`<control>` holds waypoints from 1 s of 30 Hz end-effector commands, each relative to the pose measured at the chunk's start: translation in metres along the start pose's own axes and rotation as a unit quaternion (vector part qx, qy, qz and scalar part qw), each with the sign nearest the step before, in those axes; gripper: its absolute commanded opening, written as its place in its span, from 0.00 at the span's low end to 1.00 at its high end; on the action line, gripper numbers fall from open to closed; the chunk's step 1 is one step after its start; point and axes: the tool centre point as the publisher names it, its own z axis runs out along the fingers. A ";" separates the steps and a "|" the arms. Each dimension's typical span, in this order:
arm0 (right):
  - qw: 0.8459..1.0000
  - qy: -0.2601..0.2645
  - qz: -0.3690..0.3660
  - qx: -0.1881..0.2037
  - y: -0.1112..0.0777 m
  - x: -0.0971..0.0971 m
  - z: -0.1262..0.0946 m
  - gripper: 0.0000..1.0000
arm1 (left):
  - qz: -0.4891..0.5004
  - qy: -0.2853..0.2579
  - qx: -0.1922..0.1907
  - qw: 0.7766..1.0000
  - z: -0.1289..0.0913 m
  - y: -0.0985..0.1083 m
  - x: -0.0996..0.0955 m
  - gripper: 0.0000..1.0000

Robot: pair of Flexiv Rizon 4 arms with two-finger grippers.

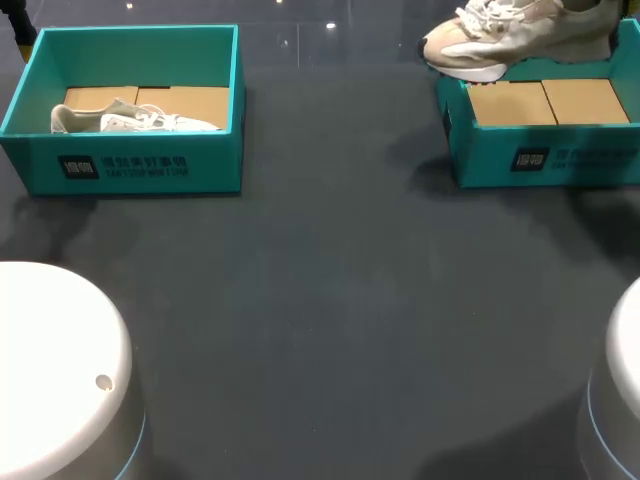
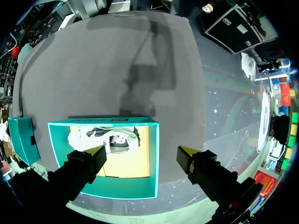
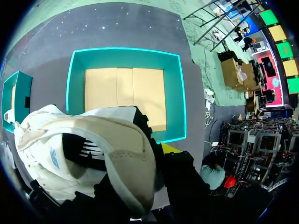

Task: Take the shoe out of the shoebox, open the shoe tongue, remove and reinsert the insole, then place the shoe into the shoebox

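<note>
A beige and white shoe (image 1: 495, 38) hangs above the far edge of the right teal shoebox (image 1: 540, 150), whose cardboard floor is bare. My right gripper (image 3: 161, 151) is shut on this shoe (image 3: 84, 154) at its collar; one yellow tip shows beside it, the other is hidden by the shoe. The right shoebox (image 3: 173, 93) lies below. A second white shoe (image 1: 130, 120) lies in the left teal shoebox (image 1: 130, 165). My left gripper (image 2: 141, 154) stands open high above that box (image 2: 153, 158) and its shoe (image 2: 105, 137), holding nothing.
The dark grey table (image 1: 330, 320) stretches between the two boxes and the front edge. The white arm bases stand at the front left (image 1: 60, 370) and front right (image 1: 620, 400). The other teal box (image 2: 21, 140) shows beside the left gripper's finger.
</note>
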 end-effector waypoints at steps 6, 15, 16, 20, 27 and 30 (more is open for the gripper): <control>0.999 -0.002 0.010 -0.053 -0.076 0.054 -0.027 0.00 | 0.000 0.001 -0.001 1.000 0.000 -0.001 0.001 1.00; 0.999 -0.001 0.020 -0.049 -0.132 0.103 -0.042 0.00 | 0.000 0.001 -0.001 1.000 0.000 -0.001 0.001 1.00; 0.999 0.004 0.020 -0.049 -0.138 0.108 -0.043 0.00 | 0.000 0.001 -0.001 1.000 0.000 -0.001 0.001 1.00; 0.999 0.005 0.021 -0.044 -0.158 0.127 -0.045 0.00 | 0.000 0.001 -0.001 1.000 0.000 -0.001 0.001 1.00; 0.998 0.013 0.044 -0.039 -0.179 0.150 -0.046 0.00 | 0.000 0.001 -0.001 1.000 0.000 -0.001 0.001 1.00; 0.998 0.013 0.044 -0.039 -0.179 0.150 -0.046 0.00 | 0.000 0.001 -0.001 1.000 0.000 -0.001 0.001 1.00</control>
